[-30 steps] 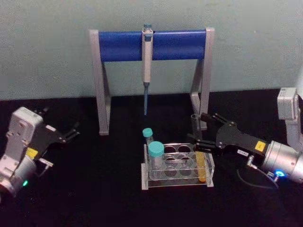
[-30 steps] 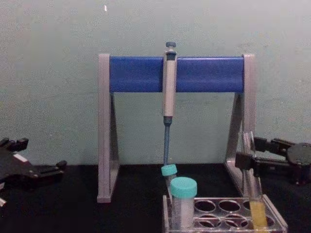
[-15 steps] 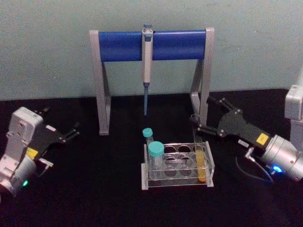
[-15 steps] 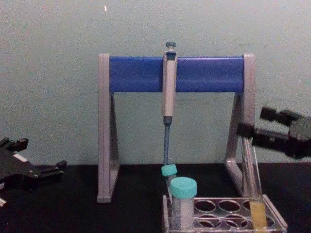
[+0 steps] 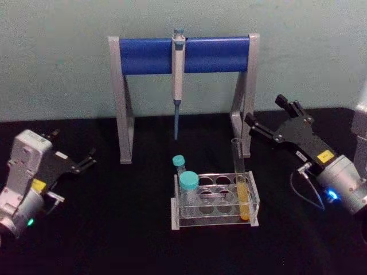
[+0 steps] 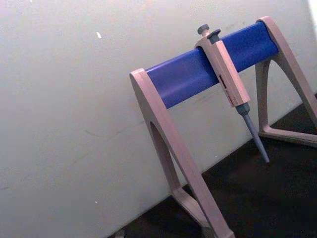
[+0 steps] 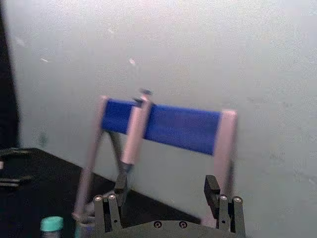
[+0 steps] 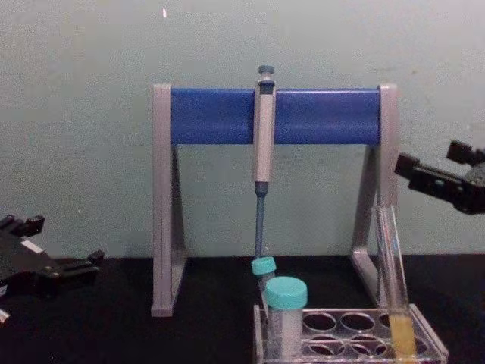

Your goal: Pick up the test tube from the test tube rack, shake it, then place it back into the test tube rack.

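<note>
The test tube (image 5: pixel 240 182) is tall clear glass with yellow-orange liquid at its bottom. It stands leaning slightly in a right-hand hole of the clear test tube rack (image 5: pixel 223 220), with nothing touching it. In the chest view the test tube (image 8: pixel 393 280) rises from the test tube rack (image 8: pixel 345 336) near the right edge. My right gripper (image 5: pixel 268 116) hangs open, up and to the right of the tube, clear of it. Its fingers (image 7: pixel 105 210) hold nothing between them. It also enters the chest view as the right gripper (image 8: pixel 432 159). My left gripper (image 5: pixel 87 160) rests open at the far left.
Two teal-capped tubes (image 5: pixel 188 192) stand at the rack's left end. Behind the rack rises a grey-and-blue pipette stand (image 5: pixel 143 55) with a pipette (image 5: pixel 178 74) hanging from it. The stand's right leg (image 5: pixel 245 120) is close behind the test tube. The black table is bare to the left and in front.
My right gripper has drawn away from the test tube, rising and moving back to the right. The tube stays standing in the rack. The left arm has not moved.
</note>
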